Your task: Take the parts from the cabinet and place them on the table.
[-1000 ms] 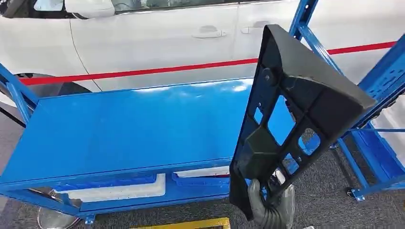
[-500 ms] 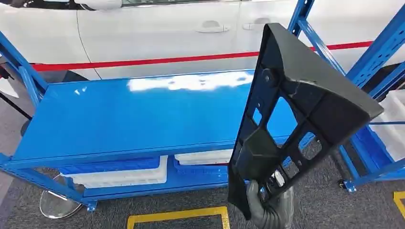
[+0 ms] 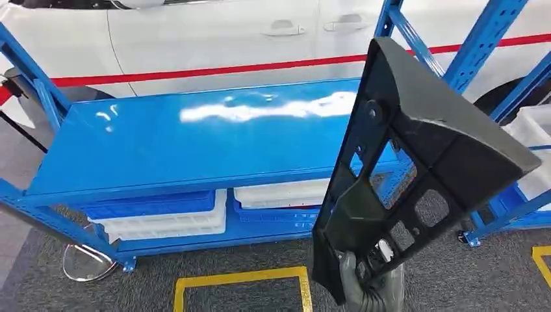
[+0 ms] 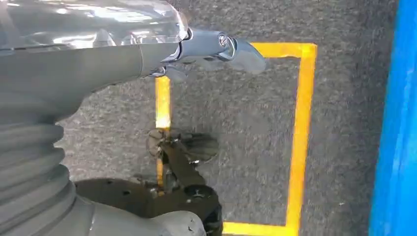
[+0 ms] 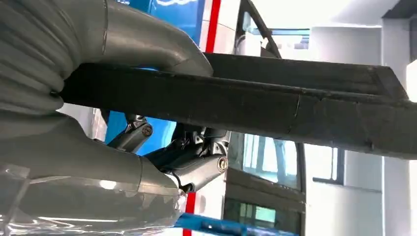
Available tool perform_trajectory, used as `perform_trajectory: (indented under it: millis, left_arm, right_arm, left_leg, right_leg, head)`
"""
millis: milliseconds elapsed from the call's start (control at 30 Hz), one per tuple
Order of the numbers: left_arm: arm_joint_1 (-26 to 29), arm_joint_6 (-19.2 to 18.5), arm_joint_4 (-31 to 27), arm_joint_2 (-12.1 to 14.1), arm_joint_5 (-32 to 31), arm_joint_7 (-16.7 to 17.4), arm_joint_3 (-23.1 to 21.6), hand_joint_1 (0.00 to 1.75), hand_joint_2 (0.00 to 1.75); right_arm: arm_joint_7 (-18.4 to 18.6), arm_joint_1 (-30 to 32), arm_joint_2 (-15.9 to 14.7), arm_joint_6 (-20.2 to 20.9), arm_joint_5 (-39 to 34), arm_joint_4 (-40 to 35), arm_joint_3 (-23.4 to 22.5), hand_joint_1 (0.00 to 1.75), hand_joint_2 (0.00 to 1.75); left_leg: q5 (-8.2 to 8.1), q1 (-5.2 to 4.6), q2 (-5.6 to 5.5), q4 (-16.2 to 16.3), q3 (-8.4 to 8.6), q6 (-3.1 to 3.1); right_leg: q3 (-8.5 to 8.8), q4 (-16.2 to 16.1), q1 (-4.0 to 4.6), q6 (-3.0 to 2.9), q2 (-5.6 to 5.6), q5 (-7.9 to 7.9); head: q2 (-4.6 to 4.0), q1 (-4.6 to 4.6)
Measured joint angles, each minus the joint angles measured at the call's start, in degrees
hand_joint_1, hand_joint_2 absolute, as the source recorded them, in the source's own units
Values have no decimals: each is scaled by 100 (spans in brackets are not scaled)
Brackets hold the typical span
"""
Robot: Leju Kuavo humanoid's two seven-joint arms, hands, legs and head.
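My right hand [image 3: 370,286] grips the lower end of a large black plastic part [image 3: 445,143] with several cut-out openings, holding it upright and tilted to the right in front of me. In the right wrist view the thumb lies over the part's [image 5: 295,105] edge and the darker fingers [image 5: 196,164] curl under it, on the right hand [image 5: 142,147]. The blue table [image 3: 195,136] stands just ahead, its top bare and glossy; the part overlaps its right end in the picture. My left hand [image 4: 211,49] hangs over the floor, fingers extended, holding nothing.
White and blue bins [image 3: 162,221] sit on the table's lower shelf. A blue rack [image 3: 484,39] with a white bin [image 3: 534,133] stands at the right. A white car [image 3: 195,32] is behind. A yellow square [image 3: 240,279] marks the grey carpet; a round metal base [image 3: 84,260] lies at the left.
The camera has moved: the whole scene has shifted, with more floor and the yellow marking now in view. The black part stays in my right hand, slightly lower in the picture.
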Motion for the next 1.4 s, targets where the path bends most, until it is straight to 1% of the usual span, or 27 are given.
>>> perform_trajectory:
  millis: [67, 100, 167, 233, 267, 300, 333, 433, 467, 533, 600, 633, 667, 733, 767, 800, 833, 933, 967, 1033, 1100, 1133, 1200, 1267, 1300, 1333, 1400]
  left_arm:
    - [-2, -11, 0, -2, -22, 0, 18, 0, 175]
    - [-6, -28, 0, -2, -39, -2, 20, 0, 175]
    - [-8, -31, 0, 0, -50, -2, 31, 0, 175]
    - [-13, -41, -4, 2, -83, -2, 57, 0, 175]
    - [-23, -42, -7, 7, -90, -4, 61, 0, 175]
    - [-43, -44, -22, 35, -100, -7, 66, 0, 175]
    - [-51, -50, -22, 33, -107, -15, 66, 0, 175]
    - [-48, -94, -22, 33, -164, -20, 77, 0, 175]
    - [-54, -107, -22, 24, -182, -20, 79, 0, 175]
    - [-58, -129, -22, 31, -232, -15, 81, 0, 175]
    - [-61, -138, -22, 33, -271, -17, 83, 0, 175]
    - [-63, -144, -22, 35, -295, -17, 87, 0, 175]
    - [-67, -146, -24, 35, -319, -17, 88, 0, 175]
    - [-66, -157, -22, 35, -332, -17, 92, 0, 175]
    - [-68, -168, -22, 35, -347, -18, 92, 0, 175]
    - [-72, -177, -22, 35, -350, -17, 92, 0, 175]
    - [-74, -184, -22, 35, -358, -17, 92, 0, 175]
    - [-78, -194, -24, 37, -391, -20, 96, 0, 175]
    - [-70, -194, -24, 44, -402, -20, 103, 0, 175]
    - [-64, -195, -24, 44, -420, -20, 105, 0, 175]
    - [-70, -203, -22, 42, -424, -17, 105, 0, 175]
    - [-80, -214, -22, 39, -422, -17, 105, 0, 175]
    - [-94, -221, -22, 39, -402, -17, 105, 0, 175]
    - [-97, -221, -24, 42, -396, -17, 105, 0, 175]
    - [-102, -221, -26, 61, -389, -18, 105, 0, 175]
    - [-100, -214, -33, 68, -387, -20, 105, 0, 175]
    - [-120, -210, -33, 66, -387, -17, 105, 0, 175]
  right_arm:
    - [-11, 26, 0, -31, -7, 2, 0, 175, 175]
    - [-15, 29, 0, -42, -7, 2, 0, 175, 175]
    - [-22, 36, -2, -59, -9, 2, 0, 175, 175]
    - [-26, 55, -2, -66, -9, 2, 0, 175, 175]
    - [-31, 64, -2, -68, -9, 0, 0, 175, 175]
    - [-33, 75, -2, -68, -9, -2, 0, 175, 175]
    - [-37, 78, -2, -70, -9, -5, 0, 175, 175]
    - [-46, 98, -7, -70, -4, -46, 2, 175, 175]
    - [-46, 106, -11, -70, 2, -48, 0, 175, 175]
    - [-11, 116, -17, -70, 45, -66, 0, 175, 175]
    - [24, 117, -22, -70, 72, -66, 0, 175, 175]
    - [41, 116, -24, -72, 76, -66, 0, 175, 175]
    - [48, 115, -26, -74, 76, -66, 0, 175, 175]
    - [66, 109, -26, -90, 98, -66, 0, 175, 175]
    - [77, 101, -26, -98, 107, -76, 0, 175, 175]
    - [92, 82, -26, -112, 118, -85, 0, 175, 175]
    - [101, 72, -26, -120, 138, -99, 0, 175, 175]
    - [147, 76, -28, -103, 120, -114, 7, 175, 175]
    - [173, 74, -28, -52, 56, -116, 7, 175, 175]
    - [201, 82, -31, 11, -22, -134, 4, 175, 175]
    - [212, 82, -33, 69, -59, -142, 0, 175, 175]
    - [216, 89, -33, 100, -61, -142, -4, 175, 175]
    - [238, 117, -33, 157, -61, -144, -15, 175, 175]
    - [256, 140, -33, 175, -59, -162, -22, 175, 175]
    - [260, 147, -33, 175, -59, -177, -26, 175, 175]
    - [262, 150, -33, 172, -59, -186, -33, 175, 175]
    - [262, 209, -33, 164, -55, -193, -39, 175, 175]
  left_leg:
    - [-701, 18, 2, 794, -179, -43]
    - [-836, 20, 2, 1128, -220, -54]
    - [-603, 18, 2, 1264, -54, -47]
    - [-213, 10, -1, 618, 480, 8]
    - [-177, -3, -11, 116, 851, 62]
    - [-397, -40, -12, -432, 1188, 125]
    - [-393, -41, -10, -526, 1238, 120]
    - [-233, -73, -11, -582, 1118, 236]
    - [-131, -18, 45, -628, 1071, 265]
    - [1, -25, 44, -632, 905, 357]
    - [132, -38, 54, -608, 715, 357]
    - [194, -40, 61, -586, 631, 350]
    - [256, -40, 64, -556, 531, 337]
    - [347, -34, 62, -445, 297, 295]
    - [379, -33, 58, -382, 210, 272]
    - [400, -51, 52, -321, 134, 240]
    - [433, -62, 46, -270, 93, 204]
    - [585, -44, 42, -297, 71, 89]
    - [552, -17, 23, -252, 29, 64]
    - [-32, -13, 3, 123, -109, 1]
    - [-653, 10, 5, 871, -227, -35]
    - [-697, 12, 4, 1122, -235, -39]
    - [-305, 10, -2, 1176, -62, -14]
    - [36, -20, -152, 557, 470, 106]
    - [-93, -41, -396, 46, 855, 204]
    - [-263, -47, -439, -412, 1150, 255]
    - [-340, -81, -343, -580, 1178, 225]
  right_leg:
    - [-158, 3, 21, -42, -17, 121]
    - [-238, 10, 31, -44, -18, 180]
    - [-420, 40, 46, -34, -25, 298]
    - [-574, 87, 56, -12, -20, 392]
    - [-629, 107, 60, 3, -14, 440]
    - [-667, 127, 84, 38, -14, 480]
    - [-660, 118, 67, 77, -24, 529]
    - [-660, 26, 56, 207, -31, 719]
    - [-704, 93, 32, 227, -6, 609]
    - [-859, 572, 22, 274, 3, -100]
    - [-1009, 1390, 12, 316, 0, -646]
    - [-1016, 1649, 10, 330, -1, -643]
    - [-935, 1716, 9, 338, -1, -465]
    - [-419, 1190, 2, 331, -3, -20]
    - [-57, 728, -6, 321, -4, 5]
    - [256, 236, 1, 291, -1, -240]
    - [364, -19, 39, 229, 23, -340]
    - [267, 26, 71, 102, 11, -239]
    - [211, -15, 25, 33, -19, -156]
    - [69, -12, 33, -11, 5, -20]
    - [-96, -9, 54, -57, 23, 100]
    - [-183, -5, 62, -51, 65, 149]
    - [-374, 14, 76, -38, 132, 278]
    - [-539, 29, 98, -10, 254, 409]
    - [-579, 36, 72, 4, 298, 468]
    - [-612, 42, 112, 36, 343, 508]
    - [-647, 29, 79, 123, 431, 619]
  head:
    - [-2, -4]
    - [-2, -9]
    - [-2, -6]
    - [-2, -9]
    - [-2, -11]
    - [0, -6]
    - [0, 9]
    - [-2, -46]
    - [0, -61]
    - [0, 9]
    - [-2, 7]
    - [-2, 11]
    - [-2, 15]
    - [0, 18]
    - [-2, 15]
    - [-2, 20]
    - [0, 2]
    - [-2, 29]
    - [-2, 40]
    - [-2, 0]
    - [-2, 2]
    - [-2, -2]
    - [-2, 0]
    - [-2, -2]
    - [0, 0]
    - [-2, 2]
    - [0, 9]
